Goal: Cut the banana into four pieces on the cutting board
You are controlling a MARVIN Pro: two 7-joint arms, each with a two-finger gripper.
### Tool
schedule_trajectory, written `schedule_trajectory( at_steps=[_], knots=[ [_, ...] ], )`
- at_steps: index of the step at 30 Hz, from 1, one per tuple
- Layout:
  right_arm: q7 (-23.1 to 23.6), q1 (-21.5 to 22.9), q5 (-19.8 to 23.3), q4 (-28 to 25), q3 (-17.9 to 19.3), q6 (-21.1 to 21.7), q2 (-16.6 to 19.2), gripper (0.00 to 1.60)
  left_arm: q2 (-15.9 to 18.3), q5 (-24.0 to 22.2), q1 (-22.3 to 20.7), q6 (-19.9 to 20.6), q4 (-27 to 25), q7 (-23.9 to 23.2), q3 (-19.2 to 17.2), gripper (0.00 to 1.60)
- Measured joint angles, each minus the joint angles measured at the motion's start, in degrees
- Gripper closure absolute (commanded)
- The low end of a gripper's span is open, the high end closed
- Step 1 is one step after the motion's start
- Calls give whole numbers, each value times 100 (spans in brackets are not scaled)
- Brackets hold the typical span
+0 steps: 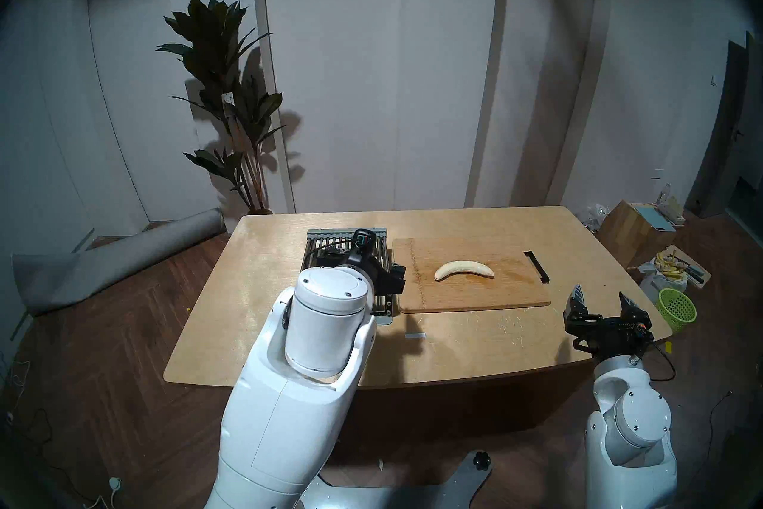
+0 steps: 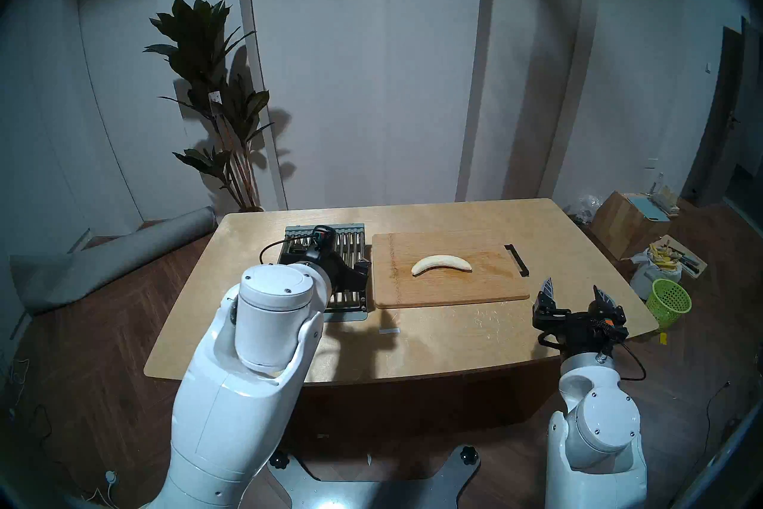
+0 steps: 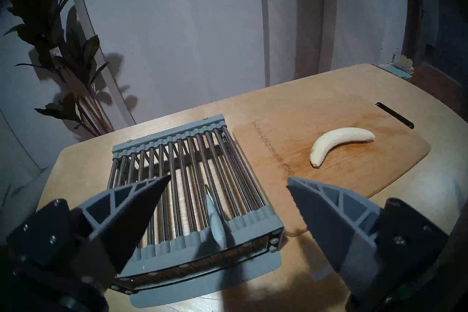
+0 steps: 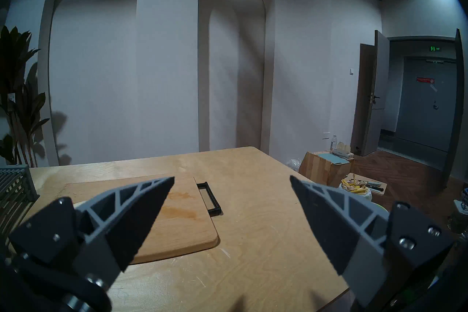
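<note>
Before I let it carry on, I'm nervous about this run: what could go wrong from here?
1. The knife sits blade down between the bars of the rack; the open left claw may jam on the bars or grip it badly.
2. The banana lies loose on the cutting board; it may roll or slide under the blade, since the open right claw is not steadying it.

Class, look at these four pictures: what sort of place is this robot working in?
Probably a staged kitchen corner in a lab or office room: a wooden table bearing a cutting board and metal rack, with arched wall panels and a potted plant behind.
</note>
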Motion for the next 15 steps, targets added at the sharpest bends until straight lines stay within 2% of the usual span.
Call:
schedule_trajectory(
  at_steps=[7, 15],
  knots=[
    [1, 0, -4, -3, 2, -1, -24, 0, -91, -354, -267, 0, 572, 725, 85, 0],
    [7, 0, -11, -7, 6, -2, -56, 0, -116, -986, -354, 0, 814, 1611, 185, 0]
  ],
)
